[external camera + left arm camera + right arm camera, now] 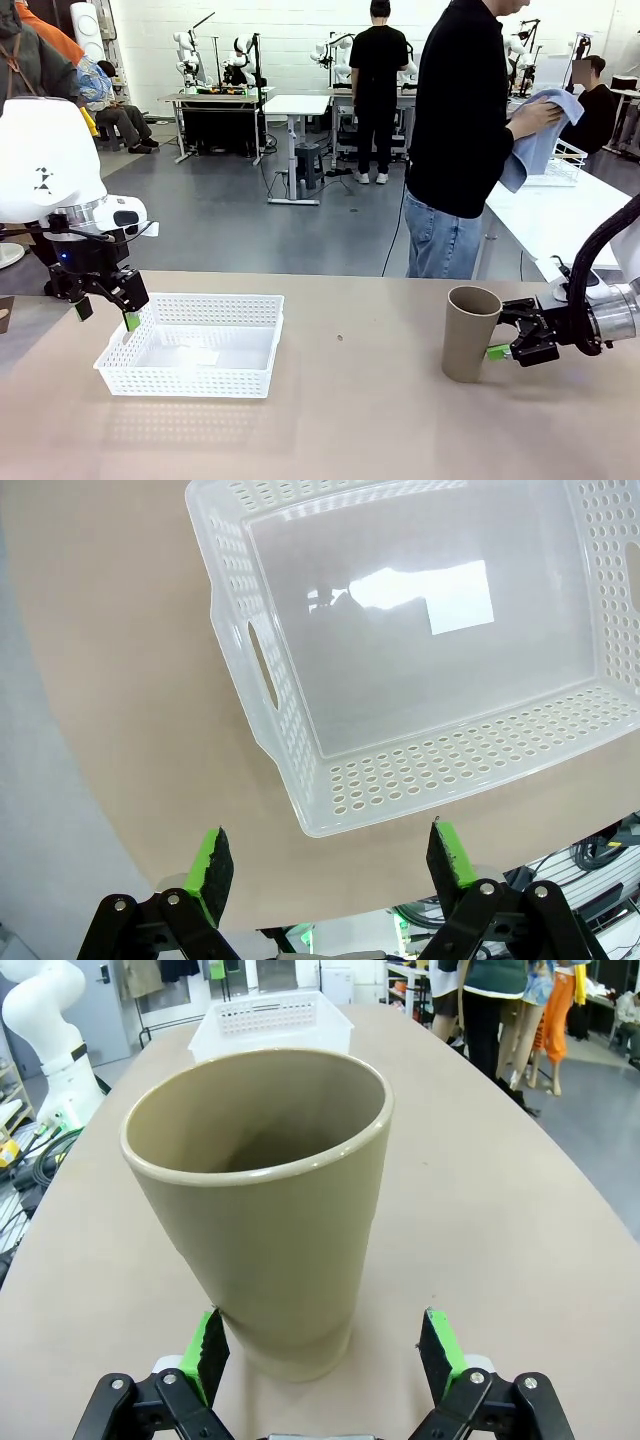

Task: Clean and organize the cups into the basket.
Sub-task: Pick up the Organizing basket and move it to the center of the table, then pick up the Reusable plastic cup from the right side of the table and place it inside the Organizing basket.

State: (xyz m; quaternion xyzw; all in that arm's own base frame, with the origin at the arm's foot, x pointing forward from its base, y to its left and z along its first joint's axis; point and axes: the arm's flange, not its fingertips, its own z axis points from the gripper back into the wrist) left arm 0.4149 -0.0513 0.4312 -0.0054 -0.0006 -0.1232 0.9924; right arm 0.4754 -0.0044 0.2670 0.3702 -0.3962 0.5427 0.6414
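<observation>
A tan-brown cup (470,333) stands upright on the table at the right, and it looms close in the right wrist view (270,1220). My right gripper (505,332) is open, low at the cup's base, with its green pads just short of it and not squeezing (325,1352). The white lattice basket (262,343) rests empty at the table's left. My left gripper (107,315) hovers open over the basket's left end, and its wrist view (330,865) looks down on the basket's perforated wall (400,780).
A person stands beyond the table's far edge, rubbing a blue cloth (540,140) between both hands. A white wire basket (565,165) sits on a side table behind. The basket (270,1015) and my left arm (50,1020) show far off past the cup.
</observation>
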